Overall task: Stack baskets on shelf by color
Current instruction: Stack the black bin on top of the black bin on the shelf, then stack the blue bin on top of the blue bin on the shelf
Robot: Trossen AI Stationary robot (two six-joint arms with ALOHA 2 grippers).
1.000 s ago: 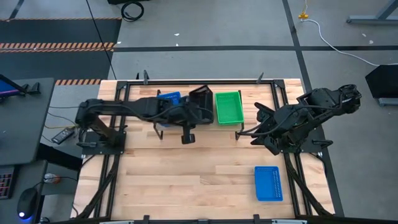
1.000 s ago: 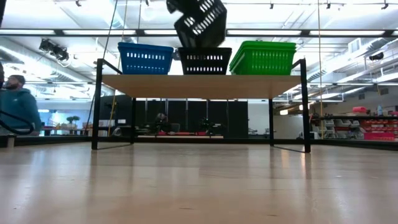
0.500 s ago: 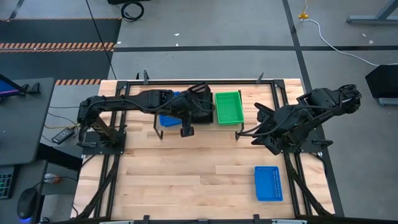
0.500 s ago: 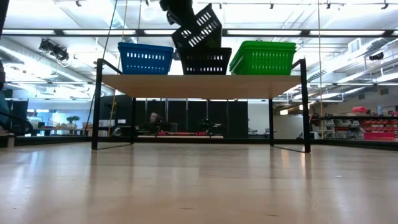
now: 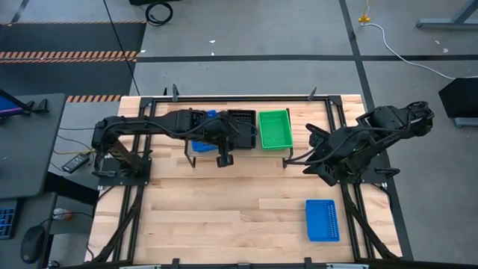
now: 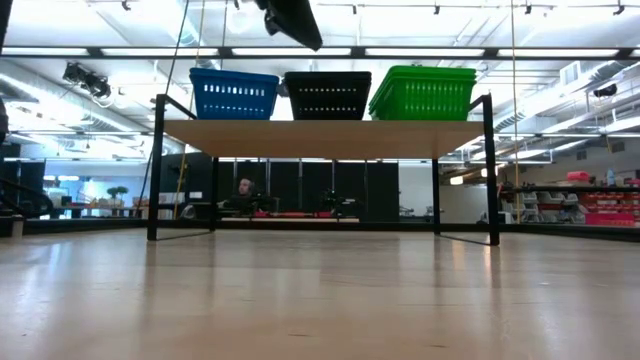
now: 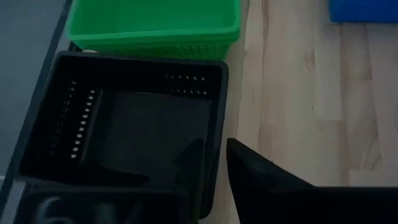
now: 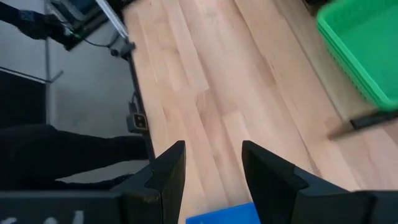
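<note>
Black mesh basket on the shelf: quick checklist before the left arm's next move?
1. Black perforated plastic basket seated level on the light wooden shelf: ok.
2. It sits between the blue mesh basket and the green mesh basket stack, sorted by colour: ok.
3. Left hand off the black basket: ok, both fingers are clear above its rim.
4. Left hand's opening wide enough to lift away: ok.
5. Loose blue mesh basket on the tabletop, not yet shelved: not ok.
6. Right hand open, empty, parked at the table's right side: ok.
</note>
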